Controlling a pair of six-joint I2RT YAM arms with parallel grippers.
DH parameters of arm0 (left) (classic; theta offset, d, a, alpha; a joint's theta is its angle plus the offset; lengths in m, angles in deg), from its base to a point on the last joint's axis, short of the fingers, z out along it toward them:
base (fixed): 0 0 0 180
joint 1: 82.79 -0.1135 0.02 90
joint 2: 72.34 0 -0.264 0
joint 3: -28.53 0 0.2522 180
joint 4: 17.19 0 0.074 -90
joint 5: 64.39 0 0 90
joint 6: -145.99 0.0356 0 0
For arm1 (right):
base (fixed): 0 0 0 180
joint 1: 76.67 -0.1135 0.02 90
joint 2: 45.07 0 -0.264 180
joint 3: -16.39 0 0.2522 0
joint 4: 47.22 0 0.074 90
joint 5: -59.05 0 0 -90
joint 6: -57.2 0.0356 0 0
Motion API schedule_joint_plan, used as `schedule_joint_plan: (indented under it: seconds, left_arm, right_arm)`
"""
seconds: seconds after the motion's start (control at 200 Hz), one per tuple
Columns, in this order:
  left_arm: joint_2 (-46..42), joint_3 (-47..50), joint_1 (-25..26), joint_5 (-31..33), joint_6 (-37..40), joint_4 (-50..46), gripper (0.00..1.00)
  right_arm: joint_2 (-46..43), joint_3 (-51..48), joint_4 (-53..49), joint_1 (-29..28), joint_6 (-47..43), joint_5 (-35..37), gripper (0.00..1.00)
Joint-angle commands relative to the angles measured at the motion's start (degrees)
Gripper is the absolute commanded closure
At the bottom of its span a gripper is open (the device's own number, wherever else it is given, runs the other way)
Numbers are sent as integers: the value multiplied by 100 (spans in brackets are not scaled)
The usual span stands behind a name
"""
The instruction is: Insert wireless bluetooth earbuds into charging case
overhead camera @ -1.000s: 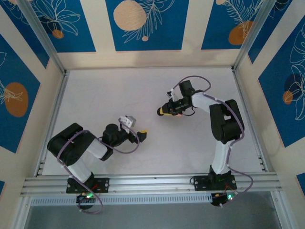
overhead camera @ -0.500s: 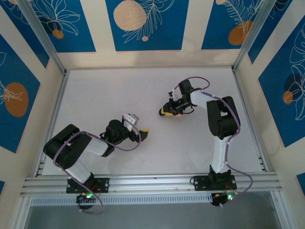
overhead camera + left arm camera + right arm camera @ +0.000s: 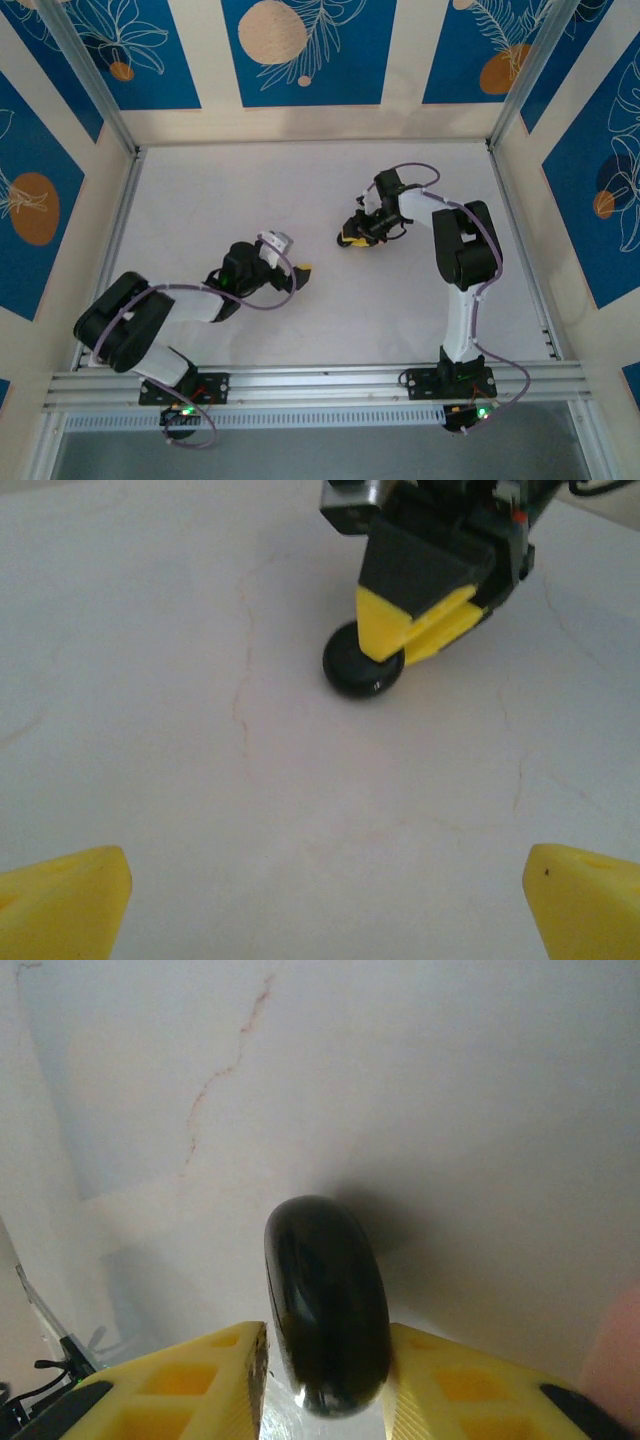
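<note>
Black charging case (image 3: 325,1345): rounded, glossy, lid shut; stands on its narrow edge on the white table (image 3: 200,200), right of centre and toward the far side. Sits between the two yellow fingers (image 3: 215,1380) of the right gripper (image 3: 410,630), the right one against it, with a narrow gap visible at the left one. Right gripper: opening around the case, tips angled down to the table surface, wrist pointing toward the left arm. In the left wrist view, appears as a dark disc at the tip of a yellow finger, touching the table. Left gripper (image 3: 327,870): jaws spread wide, nothing between them, yellow tips at the lower corners of its own view; hangs low over the table, aimed at the case, well apart from it. Table surface: pale, marked with thin hairline cracks. Surround: cream walls with blue leaf-pattern panels (image 3: 300,50), aluminium rail (image 3: 320,385) along the near edge.
</note>
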Motion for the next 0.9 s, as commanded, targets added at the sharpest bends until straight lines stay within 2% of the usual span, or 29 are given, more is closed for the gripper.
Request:
schedule_joint_plan:
  seconds: [0.0, 0.175, 0.295, 0.375, 0.46, 0.475, 0.48, 0.49, 0.495, 0.505, 0.61, 0.69, 0.895]
  left_arm:
    - [-566, -361, 15, 393, 291, -1157, 1]
    - [-1298, -687, -59, 1008, 584, -2319, 1]
    - [-1632, -856, -236, 1672, 773, -2877, 1]
    - [-1760, -962, -566, 2041, 804, -3122, 1]
    - [-1817, -969, -1152, 2241, 650, -3176, 1]
    - [-1826, -955, -1254, 2267, 604, -3176, 1]
    - [-1827, -957, -1296, 2277, 585, -3174, 1]
    - [-1835, -954, -1367, 2303, 556, -3168, 1]
    - [-1836, -948, -1397, 2313, 534, -3156, 1]
    - [-1842, -936, -1474, 2331, 508, -3132, 1]
    - [-1795, -687, -1924, 2722, 432, -2697, 1]
    - [-1609, -494, -2089, 3010, 452, -2355, 0]
    - [-697, 152, -2373, 3205, 486, -595, 0]
  right_arm:
    - [-520, 111, -340, 8, 3, 194, 63]
    - [-1060, 201, -597, -55, -59, 486, 60]
    - [-1581, 154, -578, -84, -113, 777, 57]
    - [-2033, -96, -311, -69, -234, 1261, 50]
    - [-2584, -684, 365, -5, -447, 1814, 41]
    - [-2682, -821, 496, 4, -492, 1956, 36]
    - [-2716, -866, 562, 9, -509, 2000, 30]
    - [-2778, -959, 668, 16, -544, 2087, 9]
    - [-2808, -1005, 723, 20, -566, 2109, 4]
    - [-2865, -1102, 830, 29, -595, 2201, 0]
    - [-3488, -2209, 2079, 117, -963, 3147, 1]
    - [-3873, -3074, 3126, 277, -1228, 3473, 1]
    - [-4287, -4412, 4776, 1038, -1412, 3113, 1]
